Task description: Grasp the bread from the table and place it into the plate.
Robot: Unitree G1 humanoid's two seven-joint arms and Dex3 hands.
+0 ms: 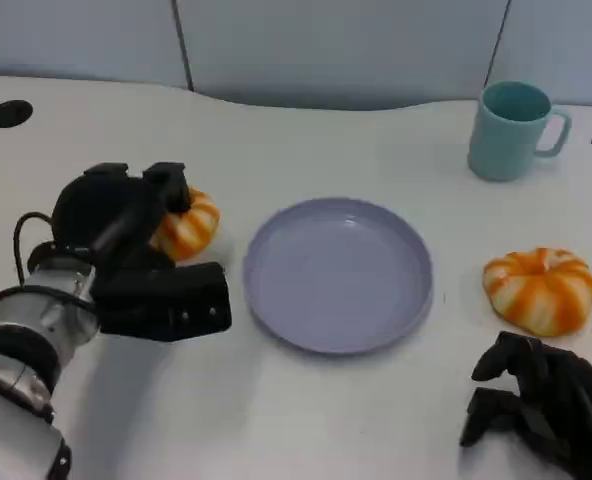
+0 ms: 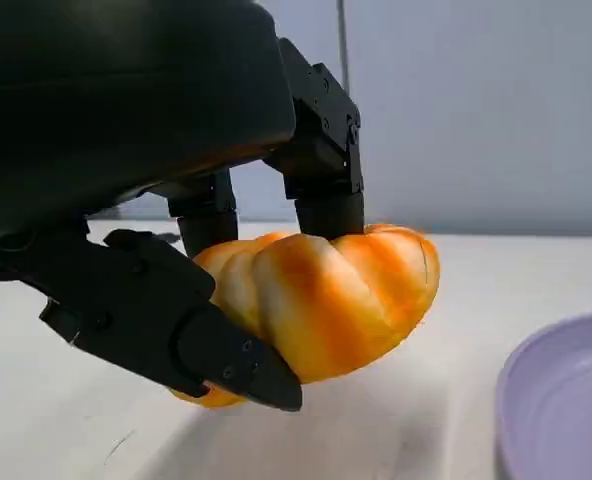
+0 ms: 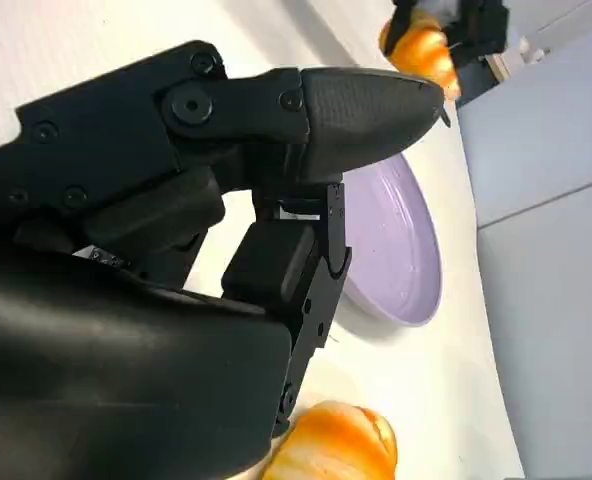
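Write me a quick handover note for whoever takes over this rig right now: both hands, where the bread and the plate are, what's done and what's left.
Left hand: grips one orange striped bread, which the left wrist view shows lifted just off the table, left of the plate.
Right hand: holds nothing, fingers curled, held just above the table near the second bread.
Second bread lies on the table right of the plate. A teal mug stands behind it.
Done: first bread grasped.
Left: carry it over the plate and set it down; the plate holds nothing yet.
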